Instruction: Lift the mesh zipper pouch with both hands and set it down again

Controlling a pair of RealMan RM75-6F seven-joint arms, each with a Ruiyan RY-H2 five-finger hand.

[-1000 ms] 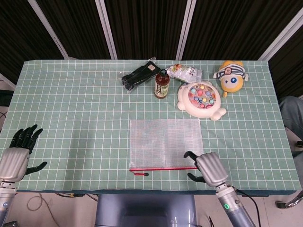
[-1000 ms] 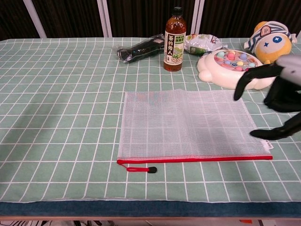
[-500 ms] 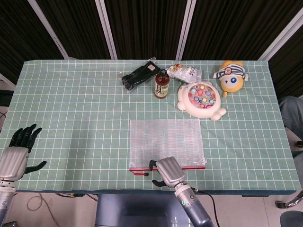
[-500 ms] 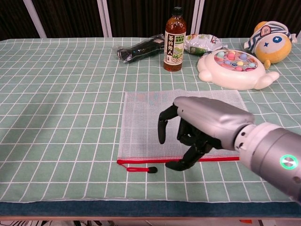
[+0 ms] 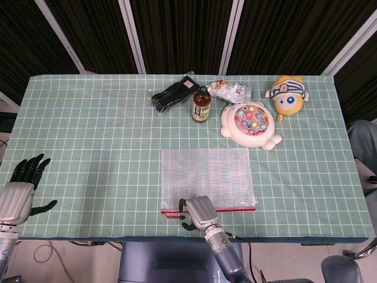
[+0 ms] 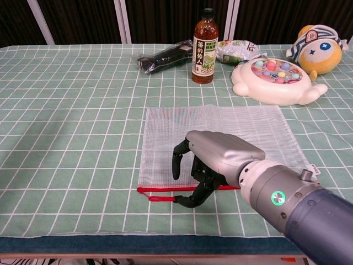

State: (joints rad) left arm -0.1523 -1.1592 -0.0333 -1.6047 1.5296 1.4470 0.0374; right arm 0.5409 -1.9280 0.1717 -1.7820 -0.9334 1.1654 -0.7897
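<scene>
Mesh pouch (image 6: 220, 142) lies flat on the tabletop (image 5: 88, 147), red zipper edge nearest. Right hand (image 6: 212, 165) hovers at its near-left corner, fingers apart, holding nothing; left hand (image 5: 20, 191) waits spread, well apart leftward.

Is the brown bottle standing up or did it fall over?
Standing up. The bottle stands on its base, black cap on top.

The table (image 5: 88, 135) wears a pale green cloth gridded with white lines, and the mesh zipper pouch (image 5: 206, 174) is translucent white with a red zipper edge. The right hand (image 6: 212, 163) is silver with black fingers (image 6: 177, 160). The bottle (image 6: 204, 47) is brown with a black cap, the plush toy (image 6: 315, 48) yellow and striped dark blue and white, and the fishing game (image 5: 250, 124) white with many-coloured pieces.
</scene>
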